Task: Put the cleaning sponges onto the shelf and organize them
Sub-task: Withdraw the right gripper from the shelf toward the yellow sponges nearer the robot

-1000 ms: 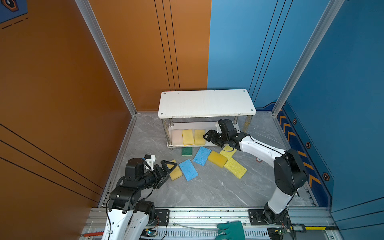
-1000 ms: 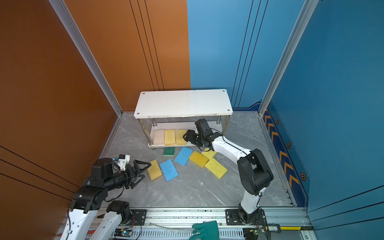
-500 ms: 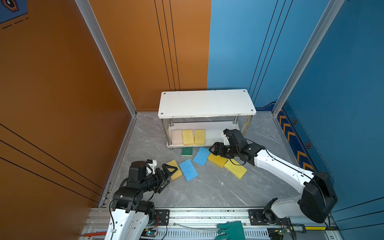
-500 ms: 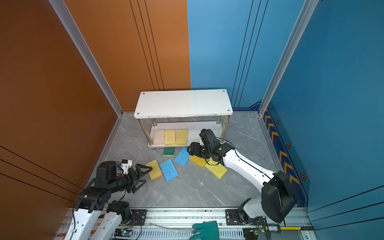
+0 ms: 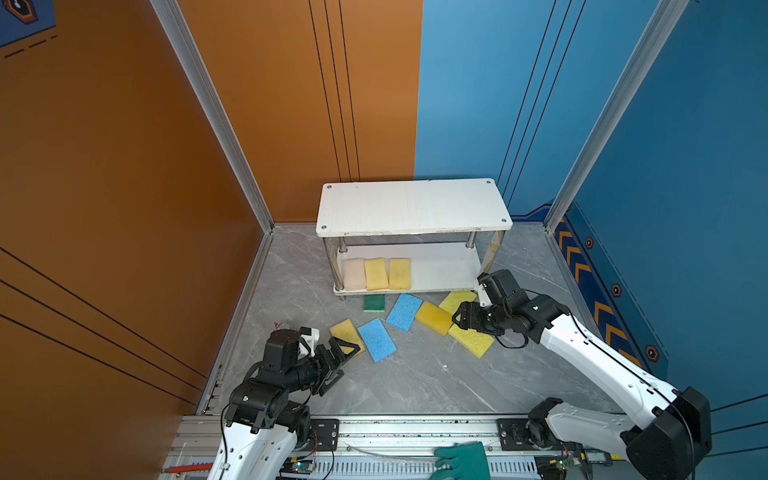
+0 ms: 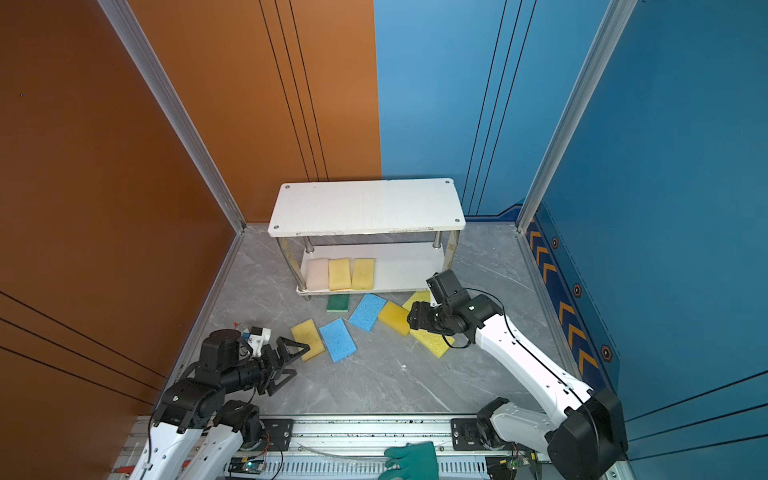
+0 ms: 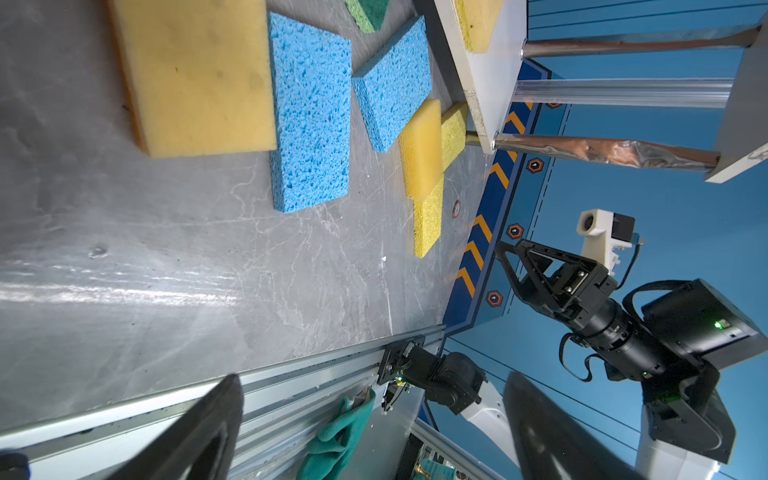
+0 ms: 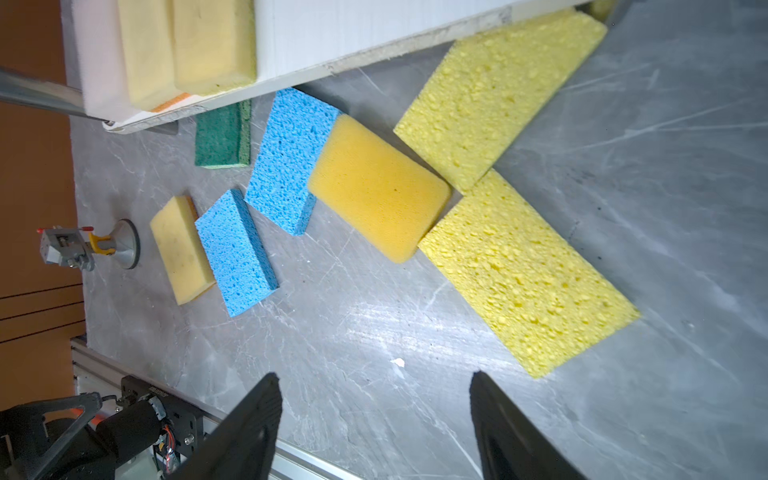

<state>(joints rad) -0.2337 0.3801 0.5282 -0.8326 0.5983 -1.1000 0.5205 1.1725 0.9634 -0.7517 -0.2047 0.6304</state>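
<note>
**3 sponges on shelf, 7 on floor, both grippers empty**

The shelf stands at the back of the grey floor. On its lower board, left end, I see 3 of the cleaning sponges side by side: the pink-beige sponge, a yellow sponge and a second yellow sponge.

The rest lie flat on the floor in front of the shelf. The dark green sponge is just beside the lower board's front edge. The far blue sponge is next to it, touching the orange-yellow sponge. That one touches two porous ones: the porous yellow sponge by the post and the front porous yellow sponge. Further left, the near blue sponge lies edge to edge w/ the dull yellow sponge.

R gripper hangs over the spot where the orange-yellow and front porous sponges meet. Its jaws are apart w/ nothing between them, per the R wrist view. L gripper is spread wide and empty. One finger overlaps the dull yellow sponge's corner in both top views — contact I can't tell.

A teal glove lies on the front rail, well apart from the sponges.
</note>
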